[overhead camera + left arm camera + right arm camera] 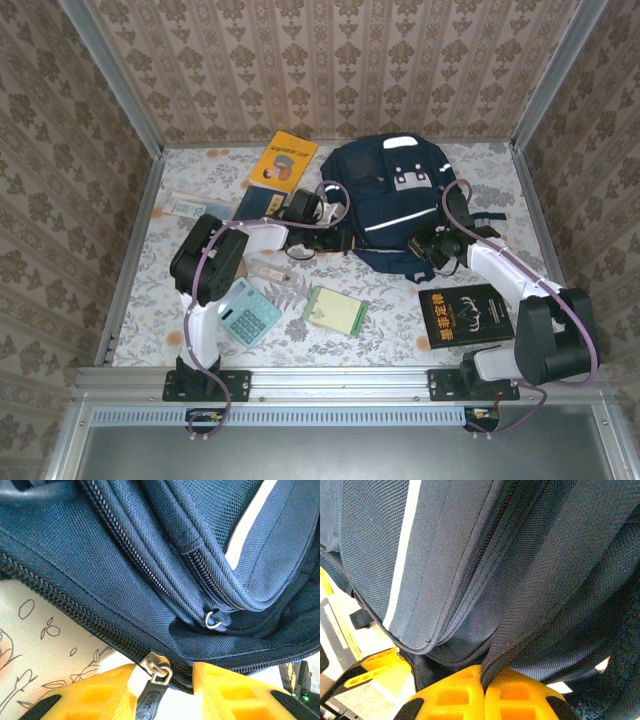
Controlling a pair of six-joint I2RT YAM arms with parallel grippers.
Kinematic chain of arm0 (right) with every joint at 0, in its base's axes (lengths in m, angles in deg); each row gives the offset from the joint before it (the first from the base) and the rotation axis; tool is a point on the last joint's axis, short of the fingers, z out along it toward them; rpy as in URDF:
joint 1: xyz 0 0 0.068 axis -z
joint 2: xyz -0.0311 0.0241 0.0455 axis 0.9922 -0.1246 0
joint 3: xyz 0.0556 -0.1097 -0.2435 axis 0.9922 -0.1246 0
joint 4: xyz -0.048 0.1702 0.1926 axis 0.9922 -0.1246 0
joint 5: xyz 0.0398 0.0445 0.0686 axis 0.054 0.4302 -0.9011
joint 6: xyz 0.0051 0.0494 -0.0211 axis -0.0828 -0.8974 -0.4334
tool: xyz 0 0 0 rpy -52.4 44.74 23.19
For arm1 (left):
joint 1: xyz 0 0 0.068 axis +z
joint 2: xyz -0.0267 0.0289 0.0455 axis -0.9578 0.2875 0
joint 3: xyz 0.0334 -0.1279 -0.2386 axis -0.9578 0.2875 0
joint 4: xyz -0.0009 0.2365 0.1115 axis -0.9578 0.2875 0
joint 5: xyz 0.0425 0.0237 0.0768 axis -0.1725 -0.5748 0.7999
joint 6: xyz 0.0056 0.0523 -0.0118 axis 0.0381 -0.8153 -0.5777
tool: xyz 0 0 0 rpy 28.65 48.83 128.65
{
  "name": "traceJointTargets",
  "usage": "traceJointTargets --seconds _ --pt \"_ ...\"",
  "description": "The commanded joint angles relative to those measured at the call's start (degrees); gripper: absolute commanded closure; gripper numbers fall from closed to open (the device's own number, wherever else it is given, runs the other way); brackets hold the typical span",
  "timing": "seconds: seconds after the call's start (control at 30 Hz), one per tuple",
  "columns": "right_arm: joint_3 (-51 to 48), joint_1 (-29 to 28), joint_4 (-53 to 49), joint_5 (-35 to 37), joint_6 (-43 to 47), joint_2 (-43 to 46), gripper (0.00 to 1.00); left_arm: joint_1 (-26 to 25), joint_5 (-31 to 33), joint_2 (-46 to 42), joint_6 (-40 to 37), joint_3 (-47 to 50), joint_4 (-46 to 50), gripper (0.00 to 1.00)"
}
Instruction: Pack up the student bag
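Student bag [385,205] lay far-centre on the bench [395,325]. It looked soft, floppy and likely light, so grab folds or pulls. Left gripper [162,674] jaws stood apart around the zipper pull [151,702]. Right gripper [484,680] jaws were clamped on a student bag fold.

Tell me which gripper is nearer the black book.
Right. The right gripper pinches the student bag just beyond the black book; the left gripper sits at the bag's opposite side, farther off.

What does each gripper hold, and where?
Right gripper: student bag, by a fabric fold. Left gripper: nothing; zipper pull lies between its open jaws.
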Motion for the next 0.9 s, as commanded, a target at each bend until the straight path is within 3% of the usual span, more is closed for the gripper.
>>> traceJointTargets --seconds 0.0,0.5,0.87 --pt "-0.1 -0.4 2.8 -1.5 -0.5 -0.2 1.00 -0.5 -1.4 -2.6 -0.7 1.7 0.7 0.67" --pt "0.4 -0.8 3.0 -1.4 -0.5 -0.8 1.00 -1.5 -0.5 -3.5 -1.8 2.5 2.5 0.65" --pt "0.0 -0.8 2.7 -1.1 -0.5 -0.4 1.00 -0.4 2.0 -3.4 -2.2 1.2 4.3 1.00"
